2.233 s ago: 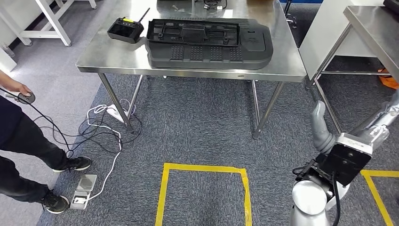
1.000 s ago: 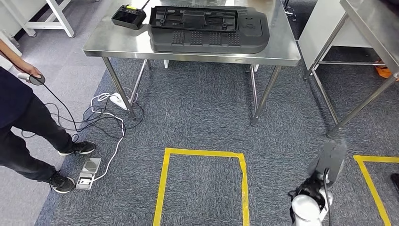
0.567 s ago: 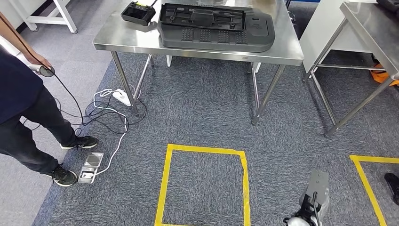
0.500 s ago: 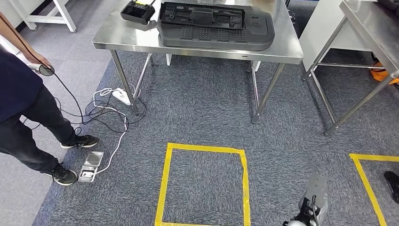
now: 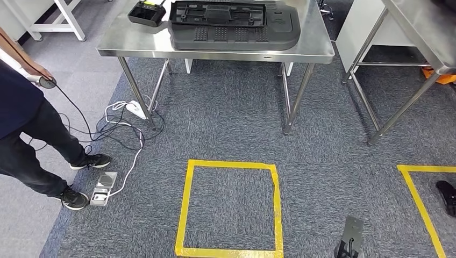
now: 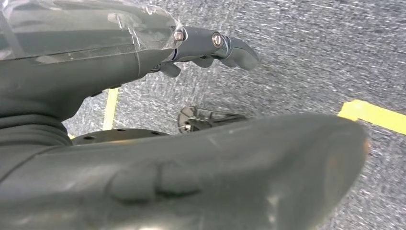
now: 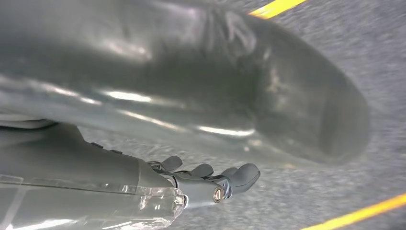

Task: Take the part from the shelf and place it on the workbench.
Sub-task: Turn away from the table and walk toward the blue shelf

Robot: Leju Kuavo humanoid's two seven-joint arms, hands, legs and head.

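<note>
While both hands [image 6: 210, 45] [image 7: 210, 184] hang empty, fingers apart, flat black ribbed part [image 5: 234, 24] lies on workbench [image 5: 134, 45].

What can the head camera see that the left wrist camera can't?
The head view alone takes in the steel table with the big black plastic part and a black remote control on it, a person standing beside tangled cables, and a whole square of yellow tape on the floor. The left wrist view alone gives a close look at the left hand, with its thick grey thumb and dark fingers hanging over the floor, holding nothing. Both take in the grey carpet and yellow tape.
</note>
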